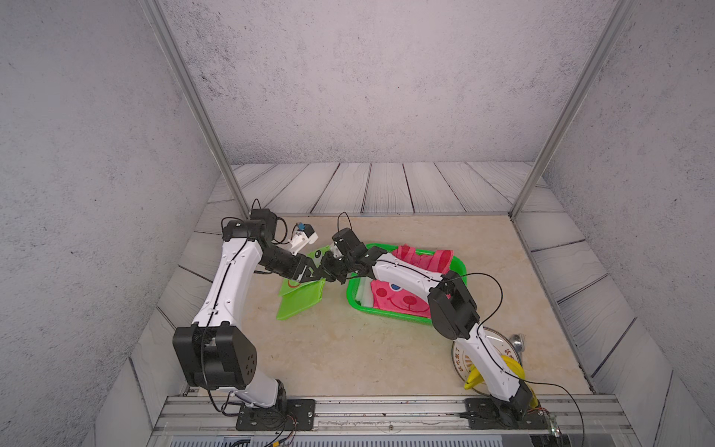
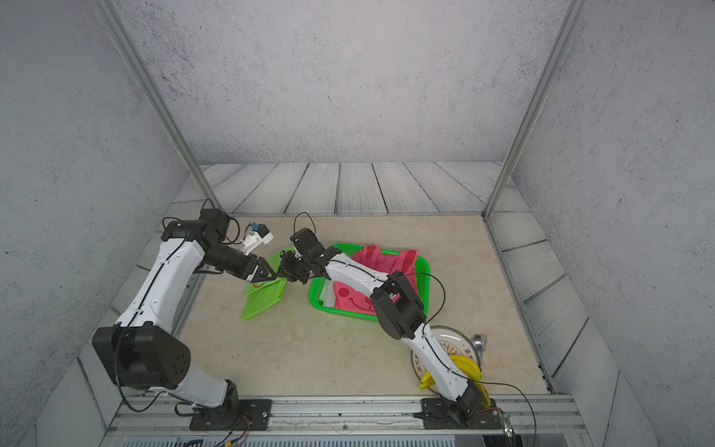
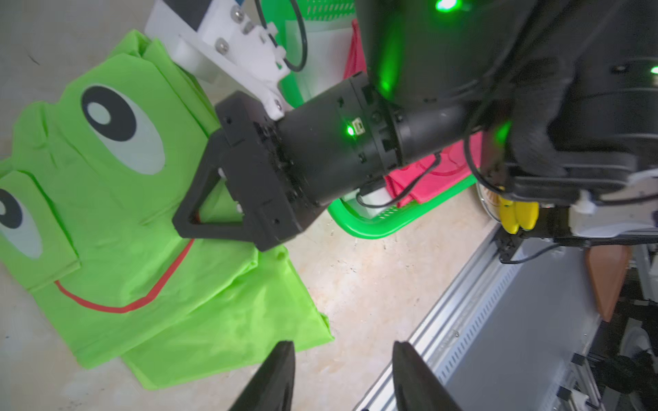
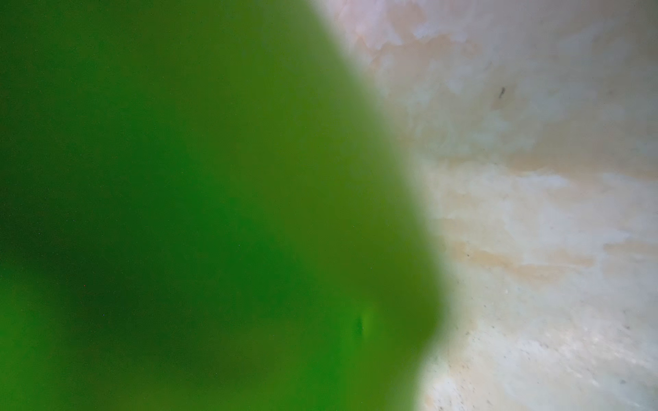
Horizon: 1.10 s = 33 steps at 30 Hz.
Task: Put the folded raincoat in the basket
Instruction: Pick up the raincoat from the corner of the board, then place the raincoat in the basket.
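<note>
The folded raincoat [image 1: 300, 300] [image 2: 265, 300] is bright green with a frog face and is held up off the table by my right gripper, just left of the basket [image 1: 387, 311] [image 2: 340, 312]. My right gripper [image 1: 328, 274] [image 3: 179, 222] reaches just past the basket's left end. It is shut on the raincoat [image 3: 124, 213] near the red mouth line. In the right wrist view, blurred green raincoat fabric [image 4: 178, 178] covers most of the picture and hides the jaws. My left gripper [image 1: 315, 275] [image 3: 341, 350] hovers over the raincoat's near corner, open, with bare table between its fingers.
A pink raincoat [image 1: 402, 302] fills the basket. A round plate [image 1: 493, 334] with bananas [image 1: 512, 365] sits at the front right under the right arm, with cutlery [image 1: 517, 342] beside it. A metal rail [image 1: 387, 410] runs along the front edge.
</note>
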Each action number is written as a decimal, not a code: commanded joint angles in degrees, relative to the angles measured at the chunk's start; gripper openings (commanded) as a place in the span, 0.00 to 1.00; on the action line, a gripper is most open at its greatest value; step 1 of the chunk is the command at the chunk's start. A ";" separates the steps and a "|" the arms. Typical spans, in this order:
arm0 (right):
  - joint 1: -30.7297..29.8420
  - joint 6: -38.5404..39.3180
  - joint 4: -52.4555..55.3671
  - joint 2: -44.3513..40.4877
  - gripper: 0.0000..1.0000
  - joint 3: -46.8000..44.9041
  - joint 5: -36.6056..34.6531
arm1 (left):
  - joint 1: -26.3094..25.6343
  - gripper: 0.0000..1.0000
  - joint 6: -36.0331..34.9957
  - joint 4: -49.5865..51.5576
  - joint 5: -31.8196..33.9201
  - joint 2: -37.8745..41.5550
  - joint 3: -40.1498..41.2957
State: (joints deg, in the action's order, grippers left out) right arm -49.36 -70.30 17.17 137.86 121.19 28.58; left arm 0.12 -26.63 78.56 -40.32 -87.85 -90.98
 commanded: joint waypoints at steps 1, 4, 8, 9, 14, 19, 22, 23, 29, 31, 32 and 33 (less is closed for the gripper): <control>0.71 8.07 0.65 -8.15 0.00 -1.00 2.24 | 1.61 0.55 -3.86 7.30 -2.86 2.32 -2.47; 1.35 13.69 4.50 -11.78 0.00 -1.93 3.09 | 2.85 0.57 -1.37 5.30 -0.34 3.86 -3.06; 2.96 18.43 8.11 -17.56 0.00 -6.21 5.06 | 3.75 0.58 -0.28 2.78 1.39 4.71 -2.72; 3.65 19.48 8.52 -19.52 0.00 -8.23 5.85 | 3.82 0.58 -0.91 2.59 0.47 4.79 -2.67; 7.88 23.99 7.61 -30.14 0.00 -21.59 12.40 | 3.88 0.58 -2.66 0.80 -5.76 6.12 -1.66; 15.94 27.15 6.67 -41.58 0.00 -38.94 12.03 | 3.83 0.99 1.90 -8.46 -5.51 9.50 3.16; 20.91 27.93 3.71 -46.74 0.00 -49.20 11.86 | 3.87 1.00 3.53 -10.76 -4.56 9.05 4.30; 22.65 27.90 2.95 -48.04 0.00 -52.07 11.74 | 3.90 1.00 4.13 -11.61 -4.07 8.72 4.93; 29.33 29.97 -0.06 -50.64 0.00 -61.48 12.44 | 3.86 1.00 7.46 -19.50 5.15 8.66 10.57; 30.93 30.55 -0.21 -50.50 0.00 -62.97 11.43 | 3.84 1.00 7.80 -21.42 6.54 8.84 12.05; 31.68 30.66 -1.07 -50.32 0.00 -63.86 11.40 | 3.84 1.00 7.91 -21.81 6.54 8.77 12.57; 32.34 31.19 -2.47 -50.07 0.00 -64.70 11.78 | 3.89 0.99 8.06 -22.13 6.28 8.67 13.03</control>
State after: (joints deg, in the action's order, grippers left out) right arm -18.52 -41.69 18.04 89.34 57.91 40.01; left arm 3.64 -19.97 60.07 -36.40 -79.02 -78.98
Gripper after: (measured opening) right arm 0.068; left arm 0.995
